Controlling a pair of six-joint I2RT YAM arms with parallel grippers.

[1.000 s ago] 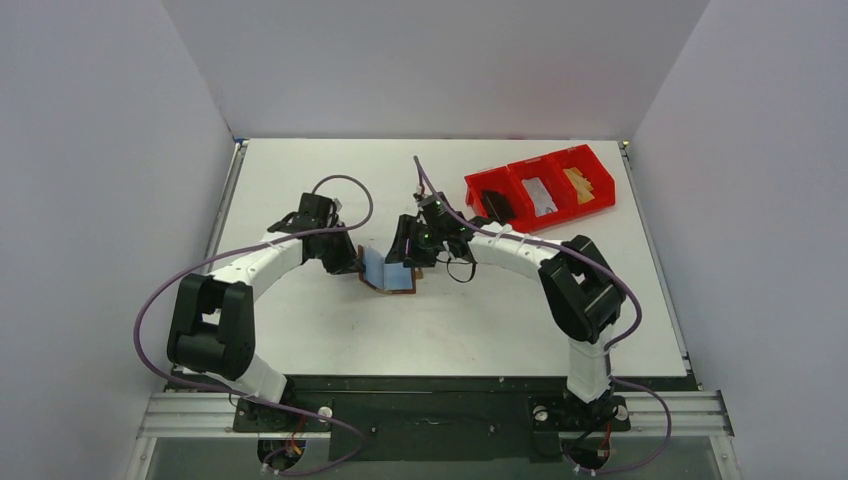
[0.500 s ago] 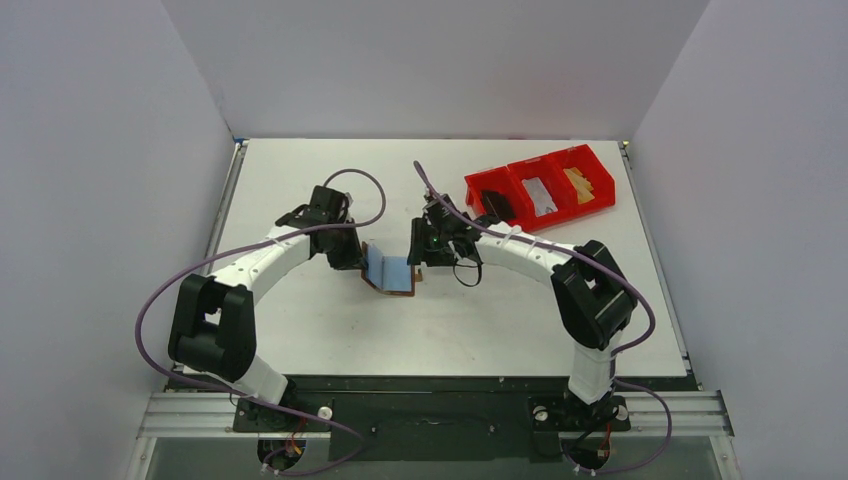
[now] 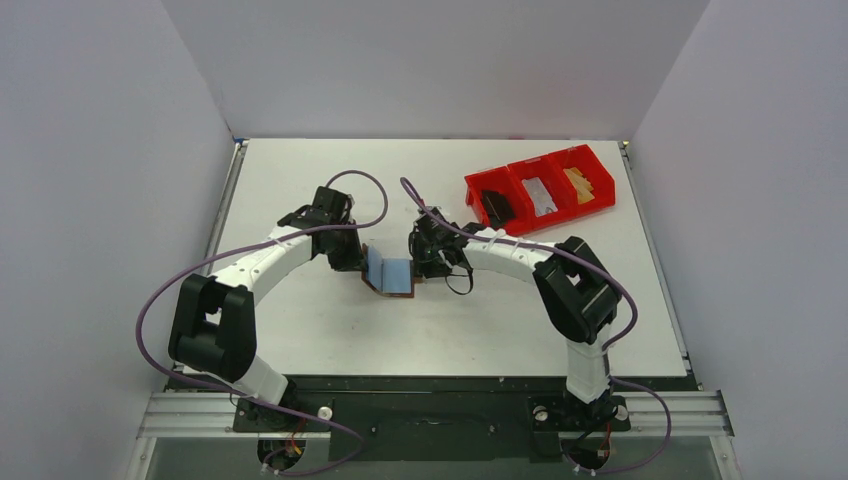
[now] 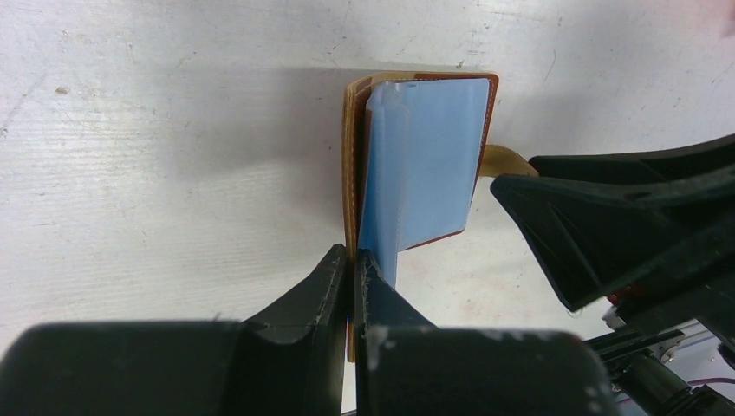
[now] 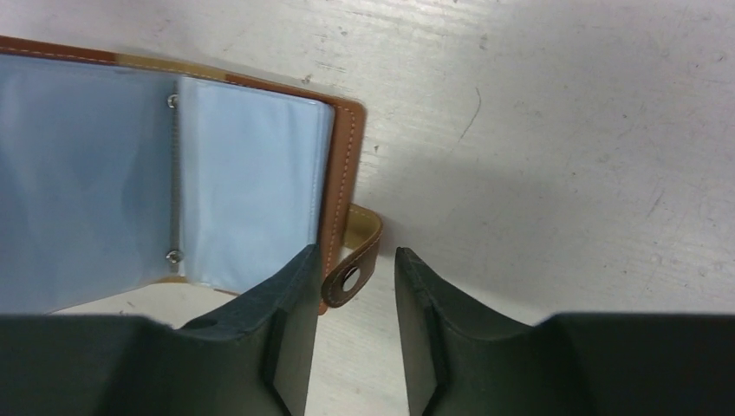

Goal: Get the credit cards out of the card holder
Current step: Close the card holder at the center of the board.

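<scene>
The white table (image 3: 300, 330) fills the middle of the overhead view, and the arm bases cut off its near edge. At the far right, the red bin (image 3: 519, 197) has three compartments holding a dark, a pale and a tan thing, each too small to name. The card holder (image 3: 392, 272) lies open in the middle of the table with its left leaf raised. From above, the left gripper (image 3: 354, 263) and right gripper (image 3: 422, 263) cover its ends, and their jaws cannot be read. Whether credit cards sit in its pale blue sleeves cannot be told. Only the left wrist view shows the left fingers (image 4: 334, 277) pinched tight on the raised leaf's edge. Only the right wrist view shows the right fingers (image 5: 290, 329) apart, straddling the closing tab (image 5: 351, 260). Whether they touch it is unclear.
</scene>
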